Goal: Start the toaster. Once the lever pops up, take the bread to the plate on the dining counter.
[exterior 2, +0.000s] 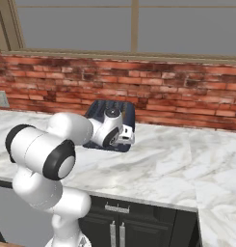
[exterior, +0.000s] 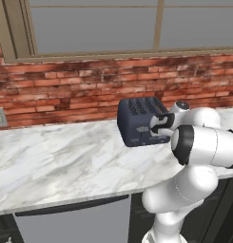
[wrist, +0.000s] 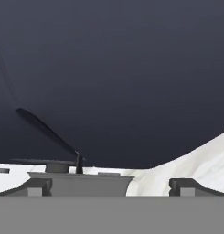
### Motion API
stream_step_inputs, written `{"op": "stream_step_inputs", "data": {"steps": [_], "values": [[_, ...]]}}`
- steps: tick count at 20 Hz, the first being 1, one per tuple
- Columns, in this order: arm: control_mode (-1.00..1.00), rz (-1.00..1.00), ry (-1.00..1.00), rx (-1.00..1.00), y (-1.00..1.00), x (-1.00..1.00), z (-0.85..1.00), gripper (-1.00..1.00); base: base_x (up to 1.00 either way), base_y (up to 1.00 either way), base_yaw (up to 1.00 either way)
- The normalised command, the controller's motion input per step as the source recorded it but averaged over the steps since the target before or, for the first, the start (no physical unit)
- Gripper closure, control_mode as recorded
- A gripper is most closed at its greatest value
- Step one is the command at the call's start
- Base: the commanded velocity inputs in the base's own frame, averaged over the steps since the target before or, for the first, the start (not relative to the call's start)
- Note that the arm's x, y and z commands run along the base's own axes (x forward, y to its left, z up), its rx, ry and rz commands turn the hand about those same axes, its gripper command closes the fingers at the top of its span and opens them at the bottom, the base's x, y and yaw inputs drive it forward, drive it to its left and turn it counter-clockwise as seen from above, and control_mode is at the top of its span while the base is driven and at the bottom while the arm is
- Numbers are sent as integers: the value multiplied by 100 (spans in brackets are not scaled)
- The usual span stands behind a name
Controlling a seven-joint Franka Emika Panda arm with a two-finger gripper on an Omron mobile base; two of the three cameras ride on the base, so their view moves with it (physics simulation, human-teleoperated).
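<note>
The gripper (wrist: 111, 183) stands with its jaws spread wide and the toaster's grey lever and knob between them, pressed right up against the dark side of the toaster (exterior: 137, 121). The toaster sits on the marbled counter (exterior: 56, 161) by the brick wall (exterior: 56, 90), directly ahead of the jaws.

The likely trouble is a miss. With the jaws so close, the fingertips (wrist: 40, 186) may slide along the smooth shell and not catch the lever, so the toaster never starts. A firm push on the body could also shove the toaster back toward the wall, or skew it. I cannot tell how deep the lever lies between the jaws.

In the left base view, the toaster's slotted top and its front face with pale buttons are plain, and the hand meets its right end. In the right base view, the wrist covers most of the toaster. In the hand view, 2 fingertips frame a navy wall with a dark slot, a grey lever and a knob, above a sliver of counter.
</note>
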Motion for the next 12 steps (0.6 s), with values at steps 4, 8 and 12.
{"op": "stream_step_inputs", "data": {"steps": [4, 8, 12], "values": [[-100, 0, 0, 0, 0, 0, -11, -100, 0, 0, 0], [-100, 0, -3, 0, 0, 0, 0, -100, 0, 0, 0], [-100, 0, -6, 0, 0, -1, 12, -100, 0, 0, 0]]}}
